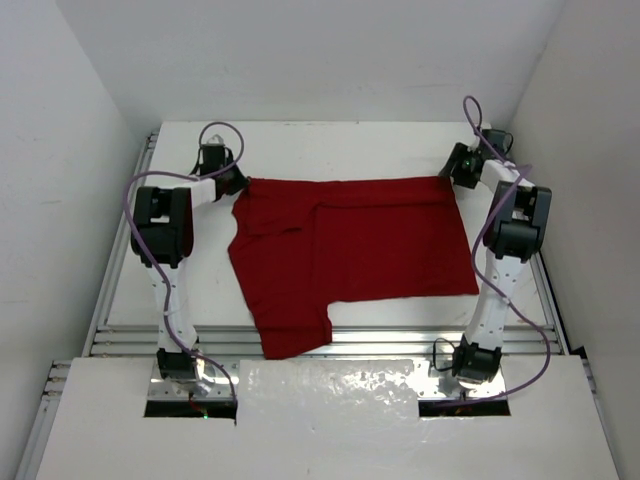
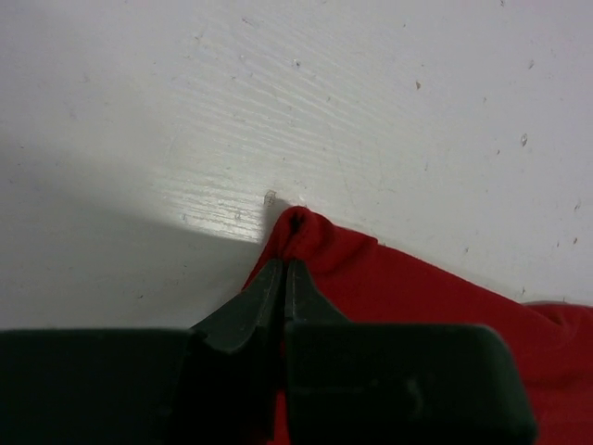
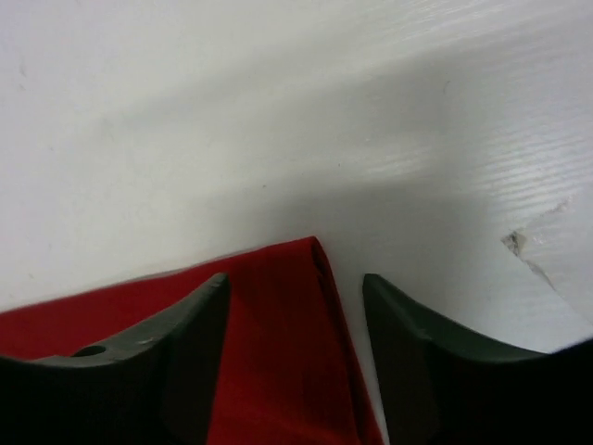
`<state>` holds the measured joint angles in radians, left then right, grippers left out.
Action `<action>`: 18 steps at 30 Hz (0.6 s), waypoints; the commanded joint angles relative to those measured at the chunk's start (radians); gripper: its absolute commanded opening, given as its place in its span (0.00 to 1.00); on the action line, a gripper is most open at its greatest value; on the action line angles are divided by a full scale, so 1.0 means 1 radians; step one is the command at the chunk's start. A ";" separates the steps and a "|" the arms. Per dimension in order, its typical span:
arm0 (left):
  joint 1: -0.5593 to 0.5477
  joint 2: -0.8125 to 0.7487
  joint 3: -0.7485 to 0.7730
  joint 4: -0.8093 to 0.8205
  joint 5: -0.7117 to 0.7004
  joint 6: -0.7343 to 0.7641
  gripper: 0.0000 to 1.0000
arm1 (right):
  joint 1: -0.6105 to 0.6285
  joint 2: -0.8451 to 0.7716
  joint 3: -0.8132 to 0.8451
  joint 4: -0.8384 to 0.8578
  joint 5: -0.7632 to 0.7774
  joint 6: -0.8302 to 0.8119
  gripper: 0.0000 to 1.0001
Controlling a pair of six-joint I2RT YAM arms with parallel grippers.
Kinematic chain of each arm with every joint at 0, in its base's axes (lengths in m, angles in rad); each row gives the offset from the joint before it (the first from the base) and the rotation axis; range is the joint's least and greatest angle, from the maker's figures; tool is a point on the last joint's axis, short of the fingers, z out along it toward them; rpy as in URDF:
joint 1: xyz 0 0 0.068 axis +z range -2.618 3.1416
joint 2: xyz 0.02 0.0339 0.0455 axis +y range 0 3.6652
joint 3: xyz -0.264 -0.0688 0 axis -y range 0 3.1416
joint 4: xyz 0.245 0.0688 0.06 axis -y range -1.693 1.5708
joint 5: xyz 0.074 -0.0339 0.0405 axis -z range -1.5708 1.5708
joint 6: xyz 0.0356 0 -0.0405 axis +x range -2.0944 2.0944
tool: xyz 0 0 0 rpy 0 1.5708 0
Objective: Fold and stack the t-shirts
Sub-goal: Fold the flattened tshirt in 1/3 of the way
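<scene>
1. Where the white walls (image 1: 300, 50) close in on three sides, they box in the whole work area; plain, unmarked.
2. White table (image 1: 330, 150), painted, with faint grain and small chips in both wrist views. Metal rails (image 1: 120, 300) run along its left and near edges.
3. Dark red t-shirt (image 1: 380, 240) lies flat mid-table, partly folded, one fold line showing on the left half. Its long axis runs left-right. The far edge is straight and spans from one gripper to the other. A narrower flap sticks out toward the near-left and reaches the near rail. Cannot tell where the collar is.
4. Left arm (image 1: 165, 230) and right arm (image 1: 510, 235) both reach to the far side, purple cables (image 1: 135, 190) looping off them.
5. Left gripper (image 2: 285, 264) is at the shirt's far-left corner. Its fingers are pressed together, pinching a small bunched peak of cloth (image 2: 389, 287) right at the tips, bare table beyond.
6. Right gripper (image 3: 295, 278) is at the far-right corner, fingers apart and straddling it. One finger (image 3: 199, 334) sits over the red cloth, the other (image 3: 408, 352) over bare table just beside the shirt's edge. Nothing is clamped.
</scene>
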<state>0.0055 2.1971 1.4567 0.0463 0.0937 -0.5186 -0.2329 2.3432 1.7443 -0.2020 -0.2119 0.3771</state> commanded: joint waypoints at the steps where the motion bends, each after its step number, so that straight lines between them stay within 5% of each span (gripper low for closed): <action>1: 0.004 -0.007 0.047 0.007 0.015 0.020 0.00 | 0.000 0.044 0.089 -0.048 -0.064 -0.026 0.56; 5: 0.004 0.000 0.053 0.000 0.021 0.023 0.00 | 0.001 0.031 0.054 -0.033 -0.067 -0.037 0.30; 6: 0.004 -0.002 0.053 -0.002 0.009 0.020 0.00 | 0.001 0.027 0.050 -0.030 -0.051 -0.038 0.08; 7: 0.005 -0.004 0.051 -0.003 0.000 0.014 0.00 | 0.001 0.024 0.046 -0.031 -0.034 -0.041 0.00; 18: 0.019 -0.008 0.100 -0.092 -0.170 -0.024 0.00 | -0.020 -0.041 -0.017 -0.023 0.184 -0.056 0.00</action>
<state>0.0055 2.1975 1.5204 -0.0566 -0.0051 -0.5327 -0.2337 2.3421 1.7245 -0.2134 -0.1307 0.3573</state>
